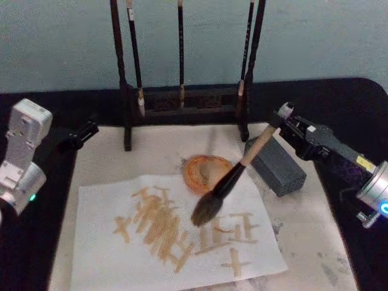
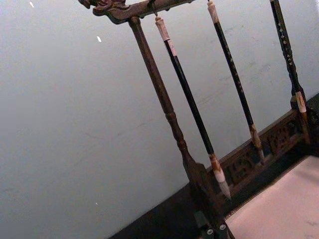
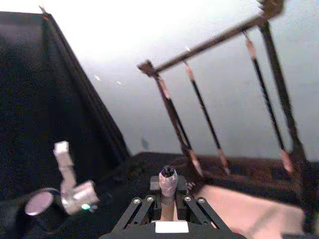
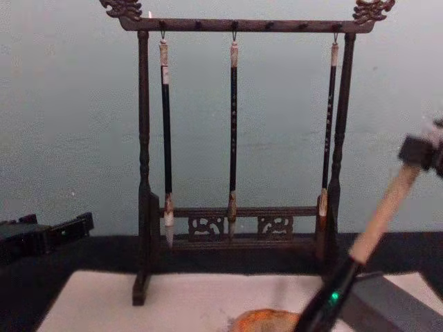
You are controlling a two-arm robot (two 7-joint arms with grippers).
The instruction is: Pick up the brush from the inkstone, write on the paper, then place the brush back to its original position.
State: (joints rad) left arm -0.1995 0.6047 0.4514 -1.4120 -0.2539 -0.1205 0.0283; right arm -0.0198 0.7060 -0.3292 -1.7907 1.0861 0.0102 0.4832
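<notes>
- Pale blue-green wall stood behind a black table (image 1: 339,91) and cream mat (image 1: 103,157).
- Right gripper (image 1: 274,123) was clamped on the upper end of the large tan-handled, black-ferruled calligraphy brush (image 1: 233,174).
- Its bushy bristle head hung over the wide off-white paper sheet (image 1: 109,267), among tan strokes (image 1: 159,224); contact was unclear.
- Just behind sat the round orange-brown inkstone dish (image 1: 205,170), a grey rectangular block (image 1: 280,165) beside it.
- Left gripper (image 1: 80,134) sat parked at the mat's left edge.
- Risk, as I judged: held so near its end, the brush could pivot, smearing strokes or clipping the dish on return.
- Count: one large brush, one dish, one sheet, one block, three thin dark brushes (image 1: 180,48) on one wooden rack (image 1: 125,91).
</notes>
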